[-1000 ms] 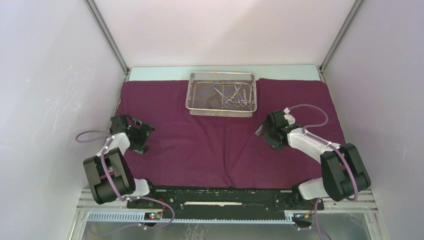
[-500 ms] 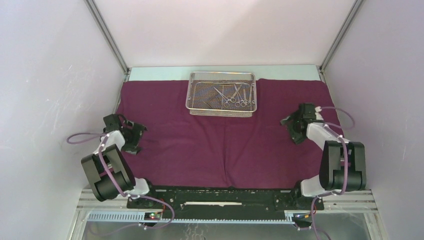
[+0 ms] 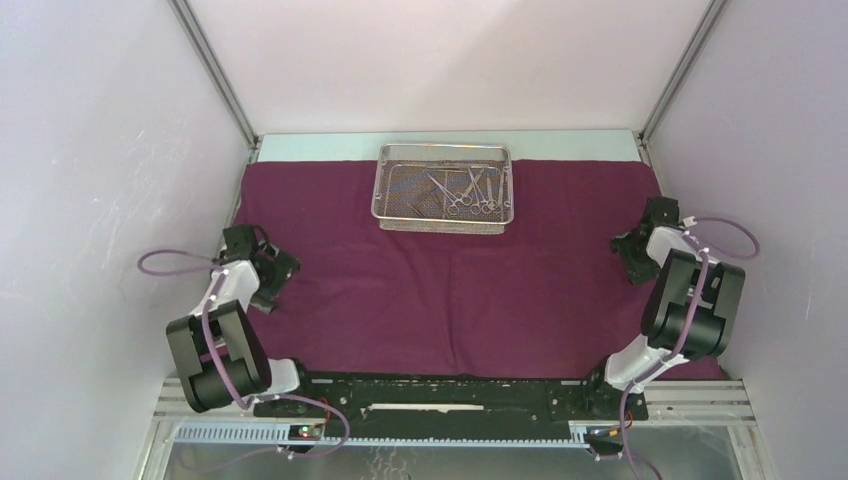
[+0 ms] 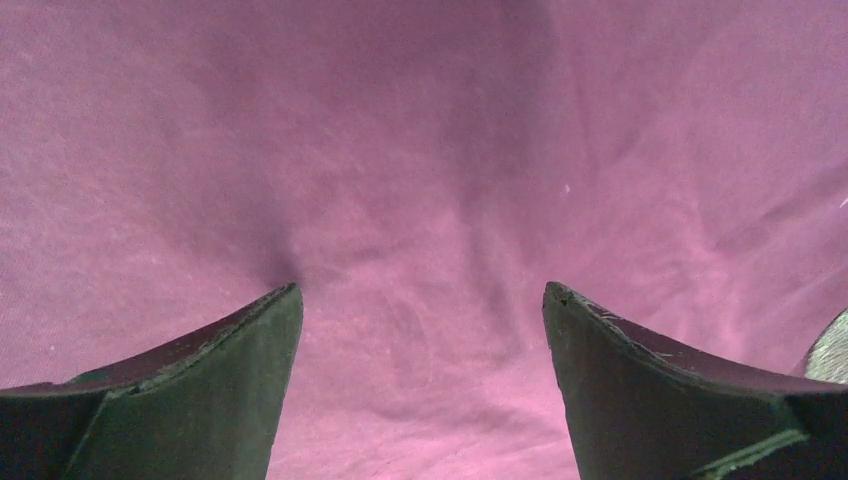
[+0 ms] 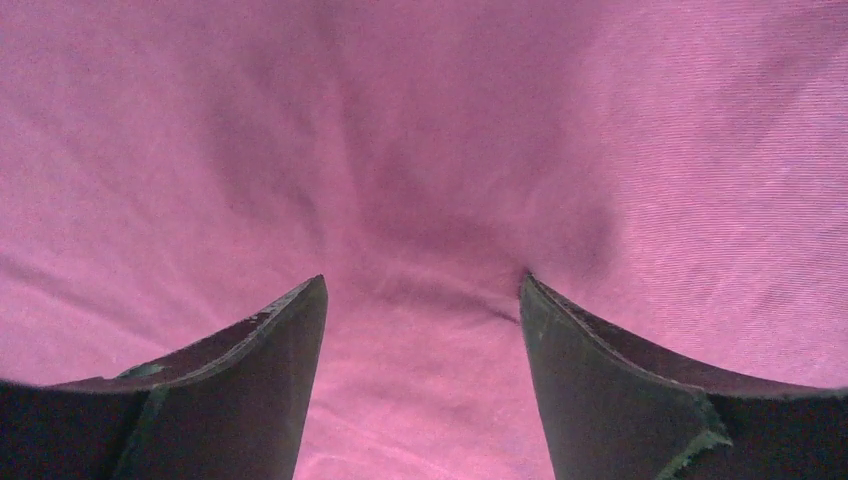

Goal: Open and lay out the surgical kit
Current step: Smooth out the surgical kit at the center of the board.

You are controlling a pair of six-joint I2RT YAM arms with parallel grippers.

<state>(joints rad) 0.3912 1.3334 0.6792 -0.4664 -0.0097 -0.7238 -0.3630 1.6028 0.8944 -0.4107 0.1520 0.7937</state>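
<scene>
Top view: in the last second the right arm swung out from mid-cloth to the right edge of the maroon-purple cloth wrap (image 3: 450,290), while the left arm barely shifted near the left edge. The wrap lay spread flat on the desk (image 3: 320,146), so opening looked done and laying out not started. One rectangular silver wire-mesh tray (image 3: 442,148) sat back-centre on the cloth, holding slim steel ring-handled instruments (image 3: 465,190), maybe four or five, too small to count. Left wrist: left jaws wide apart, holding nothing, cloth below. Right wrist: right jaws apart, slightly narrower, tips at a cloth pucker, nothing pinched.
</scene>
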